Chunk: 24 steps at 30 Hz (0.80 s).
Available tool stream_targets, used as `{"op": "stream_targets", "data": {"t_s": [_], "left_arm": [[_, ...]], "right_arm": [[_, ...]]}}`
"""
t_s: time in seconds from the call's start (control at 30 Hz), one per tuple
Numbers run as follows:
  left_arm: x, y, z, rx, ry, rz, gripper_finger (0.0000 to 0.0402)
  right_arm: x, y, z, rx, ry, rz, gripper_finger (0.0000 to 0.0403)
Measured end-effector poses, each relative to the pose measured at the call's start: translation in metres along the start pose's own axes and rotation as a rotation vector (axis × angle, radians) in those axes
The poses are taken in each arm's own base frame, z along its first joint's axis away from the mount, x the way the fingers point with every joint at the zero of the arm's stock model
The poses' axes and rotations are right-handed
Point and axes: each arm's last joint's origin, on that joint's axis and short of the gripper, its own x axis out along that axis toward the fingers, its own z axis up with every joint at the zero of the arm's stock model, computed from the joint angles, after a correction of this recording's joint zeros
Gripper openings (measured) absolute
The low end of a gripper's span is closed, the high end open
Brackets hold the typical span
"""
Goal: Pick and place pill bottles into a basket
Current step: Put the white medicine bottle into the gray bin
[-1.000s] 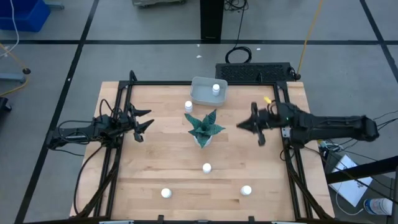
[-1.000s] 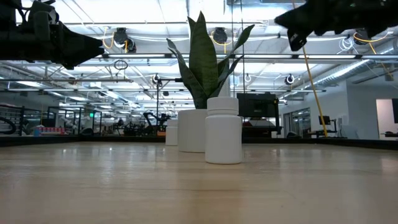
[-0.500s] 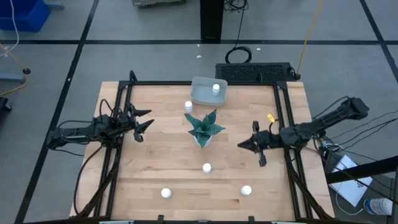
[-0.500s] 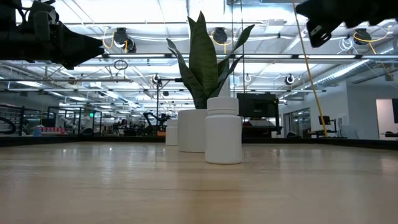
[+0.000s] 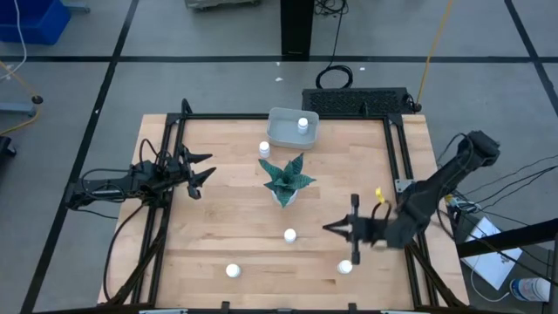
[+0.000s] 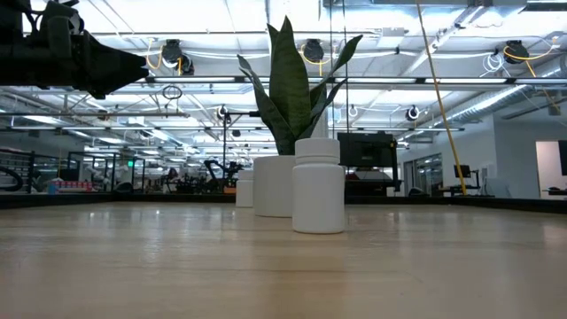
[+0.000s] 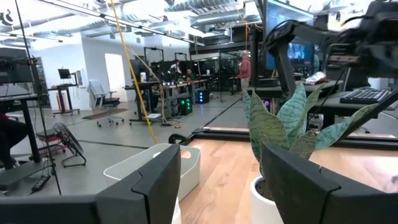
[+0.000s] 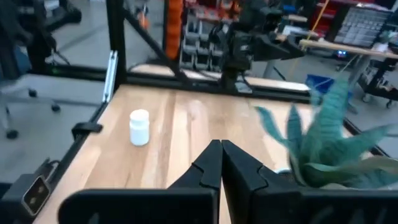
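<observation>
**One bottle in the basket, four on the counter, right hand shut and empty**

The basket (image 5: 292, 129) sits at the middle of the counter's far edge, and one pill bottle (image 5: 302, 124) stands upright inside it, toward its right end. A second bottle (image 5: 264, 149) stands on the wood just outside the basket's near-left corner. The other three are toward the near edge: one (image 5: 289, 235) near the middle of the counter (image 5: 227, 218), just in front of the green plant (image 5: 286, 180); one (image 5: 233, 270) left of centre close to the near edge; one (image 5: 345, 267) right of centre close to the near edge.

The right hand (image 5: 330, 228) hangs above the counter between the middle bottle and the near-right bottle, touching neither. Its fingers are pressed together with nothing between them, as the right wrist view shows plainly (image 8: 221, 163). That view also picks out one bottle (image 8: 138, 127) standing alone, with the plant's leaves blurred at the side.

The left hand (image 5: 207, 167) waits over the left edge of the counter, fingers parted and holding nothing; in the left wrist view the two fingers (image 7: 155, 180) frame the basket's pale wall (image 7: 146, 163), whose contents are hidden behind its rim.

In the low view the middle bottle (image 6: 318, 186) stands in front of the plant's white pot (image 6: 274, 185), with another bottle (image 6: 244, 188) half hidden behind the pot. The right arm does not appear there.
</observation>
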Motion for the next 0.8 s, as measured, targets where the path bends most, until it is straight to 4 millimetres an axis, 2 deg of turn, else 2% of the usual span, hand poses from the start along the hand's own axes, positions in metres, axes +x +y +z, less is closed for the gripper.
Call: {"op": "stream_targets", "data": {"t_s": [0.17,0.3,0.4,0.53,0.63,0.8], "left_arm": [[0.000,0.000,0.000,0.000,0.000,0.000,0.0227],[0.000,0.000,0.000,0.000,0.000,0.000,0.0227],[0.000,0.000,0.000,0.000,0.000,0.000,0.0227],[0.000,0.000,0.000,0.000,0.000,0.000,0.0227],[0.000,0.000,0.000,0.000,0.000,0.000,0.0227],[0.000,0.000,0.000,0.000,0.000,0.000,0.0227]], "right_arm": [[0.013,0.026,0.017,-0.020,0.072,-0.059,0.0049],[0.013,0.034,0.036,0.051,0.162,-0.085,0.0118],[0.018,0.042,0.041,0.112,0.240,-0.068,0.0172],[0.030,0.055,0.034,0.137,0.347,-0.015,0.0237],[0.030,0.053,0.028,0.243,0.471,0.023,0.0272],[0.017,0.048,0.012,0.365,0.670,-0.054,0.0282]]}}
